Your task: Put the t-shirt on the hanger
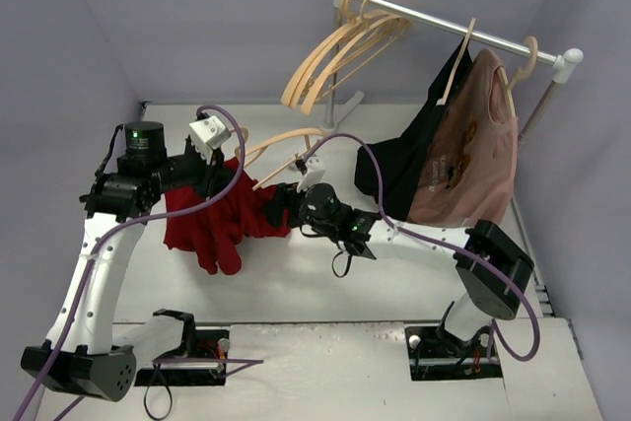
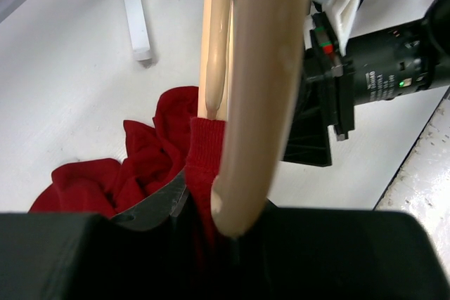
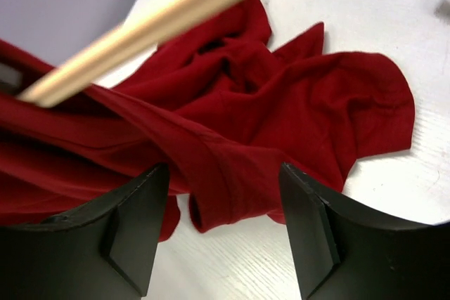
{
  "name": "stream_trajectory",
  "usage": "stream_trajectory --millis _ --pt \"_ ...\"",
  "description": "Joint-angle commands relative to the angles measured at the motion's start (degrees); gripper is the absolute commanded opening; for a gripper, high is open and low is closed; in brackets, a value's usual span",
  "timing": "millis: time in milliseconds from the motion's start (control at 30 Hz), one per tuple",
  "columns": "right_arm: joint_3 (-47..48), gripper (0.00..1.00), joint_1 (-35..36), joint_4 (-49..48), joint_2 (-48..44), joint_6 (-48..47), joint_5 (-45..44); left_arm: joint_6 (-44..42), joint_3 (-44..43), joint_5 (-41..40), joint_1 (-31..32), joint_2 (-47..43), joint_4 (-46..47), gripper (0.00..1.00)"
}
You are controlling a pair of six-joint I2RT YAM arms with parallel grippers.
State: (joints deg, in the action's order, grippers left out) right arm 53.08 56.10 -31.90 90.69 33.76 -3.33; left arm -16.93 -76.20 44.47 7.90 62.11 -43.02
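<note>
Looking across the white table [image 1: 325,283] first, I see it carries everything, with the clothes rail [image 1: 444,22] standing at its far side. The rail is the nearest thing to a holder here. A bunch of spare wooden hangers [image 1: 335,56] hangs at its left end. At its right end a black garment [image 1: 404,160] and a dusty pink printed shirt [image 1: 473,155] hang side by side, touching.

Nearer to me, the dark red t-shirt [image 1: 212,224] lies crumpled on the table between my two arms. One part of it is drawn up toward my left wrist, so it is partly lifted and not spread flat. The hanger [image 2: 260,89] slants above it from my left side toward my right arm. One end of it is already inside the shirt.

My right pincer [image 3: 221,173] hovers low over the cloth with its fingers wide apart, either side of a raised fold. I judge it is placed there to take that fold and draw the shirt along the wooden arm passing just above.

My left pincer [image 2: 211,233] has its fingertips hidden under its own dark body. The hanger's rounded tip and a ribbed edge of the shirt [image 2: 204,152] both run down into that gap. Since the hanger sits raised and my other pincer is apart, I judge the left is clamped on the hanger, with the ribbed edge caught beside it, steadying the tip so the opening can be fed over it.
</note>
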Motion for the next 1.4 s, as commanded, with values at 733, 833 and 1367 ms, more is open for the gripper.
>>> stream_trajectory --millis 733,833,1367 --pt "-6.09 0.0 -18.2 -2.39 -11.68 -6.05 7.97 -5.56 4.92 8.18 -0.17 -9.55 0.78 0.0" --pt "-3.91 0.0 -20.99 0.9 -11.51 -7.35 9.83 -7.21 6.47 8.17 0.09 -10.41 0.74 0.0" --pt "2.7 0.0 -33.05 8.97 -12.09 -10.63 15.63 -12.09 10.53 0.41 0.13 -11.57 -0.22 0.0"
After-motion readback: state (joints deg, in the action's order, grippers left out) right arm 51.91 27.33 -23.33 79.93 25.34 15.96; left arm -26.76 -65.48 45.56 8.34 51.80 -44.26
